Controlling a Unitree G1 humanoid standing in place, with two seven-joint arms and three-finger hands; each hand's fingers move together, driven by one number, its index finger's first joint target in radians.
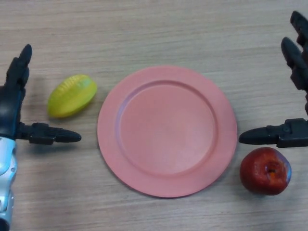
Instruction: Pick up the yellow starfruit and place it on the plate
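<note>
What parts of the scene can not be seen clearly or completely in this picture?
- Right hand: cut off by the right edge of the head view; only its thumb and part of its fingers show.
- Left hand: partly cut off by the left edge.
- Undersides of the starfruit, the apple and the plate: hidden, because the camera looks down from above.
- Table: its edges lie outside the view.
</note>
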